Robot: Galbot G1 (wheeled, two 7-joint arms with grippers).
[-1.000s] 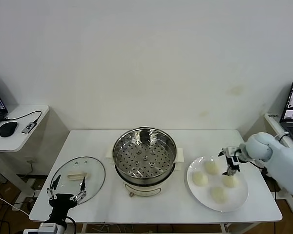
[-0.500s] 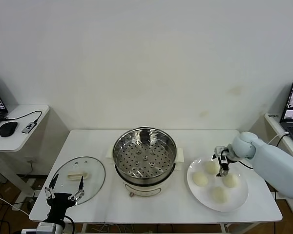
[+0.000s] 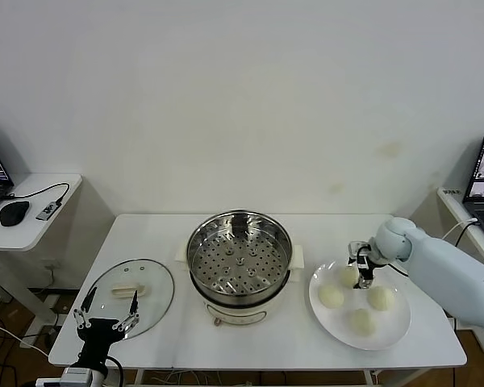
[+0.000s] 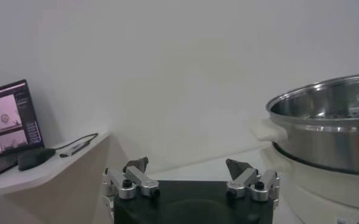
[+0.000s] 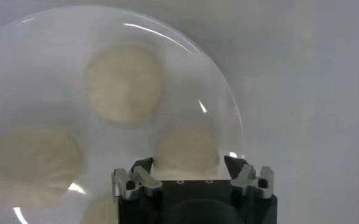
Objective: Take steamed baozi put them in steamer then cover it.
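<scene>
Over at the desk's (image 3: 250, 339) right side, the right gripper (image 3: 360, 272) hangs above the white plate (image 3: 391, 330), its jaws standing either side of the rear steamed baozi (image 3: 348, 275) among four, grip uncertain. Centre stands the steamer (image 3: 239, 256); the cover (image 3: 129, 294) lies left, beside the left gripper (image 3: 107, 313), jaws spread wide.

**Right gripper over a plate of steamed buns**

Seen from the wrist camera, the right gripper (image 5: 189, 165) hangs directly above a round white plate (image 5: 225, 115) that rests on a pale table (image 5: 289, 91). Its two dark fingertips (image 5: 144, 165) stand apart, one on either side of a cream-white bao bun (image 5: 185, 146). A second bun (image 5: 124, 83) lies farther across the plate, well beyond the fingers. A third bun (image 5: 30, 158) sits near the plate's rim, off to one side of the gripper. A sliver of a fourth bun (image 5: 100, 213) shows beside the gripper's black body.
</scene>
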